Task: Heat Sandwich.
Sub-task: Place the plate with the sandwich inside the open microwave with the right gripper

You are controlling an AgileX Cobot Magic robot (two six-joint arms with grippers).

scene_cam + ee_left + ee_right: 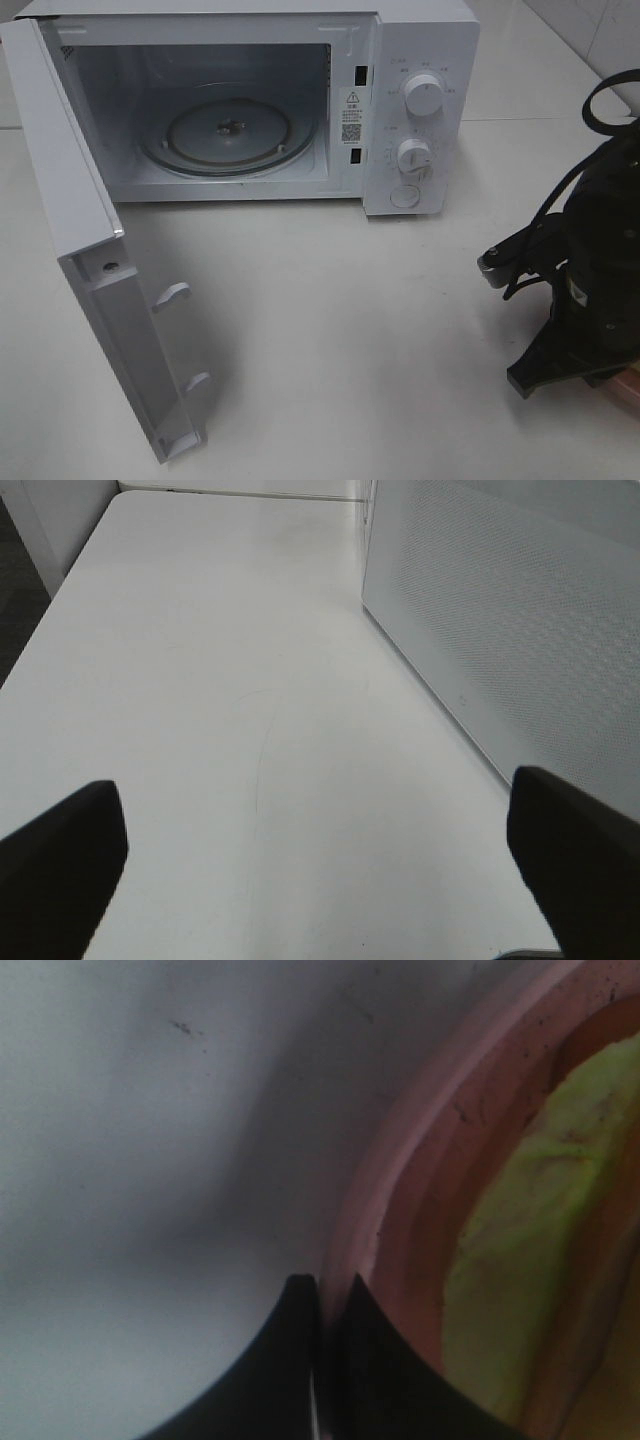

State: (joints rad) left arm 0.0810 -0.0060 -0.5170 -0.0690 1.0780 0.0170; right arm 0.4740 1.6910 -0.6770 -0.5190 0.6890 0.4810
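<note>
Plainly, the left gripper hangs with black fingers wide apart over the white tabletop, beside the open door of the white microwave oven, its clear glass turntable uncovered. At the high view's lower right, the right gripper is pinched together on the rim of the round pink plate bearing the layered, green-filled sandwich. It looks light, soft and apt to slide apart, so it is likely best carried by the stiff plate, kept level.

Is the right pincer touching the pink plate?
Touching. In the right wrist view, the shut right pincer pinches the rim of the plate, which runs straight in between its tips.
</note>
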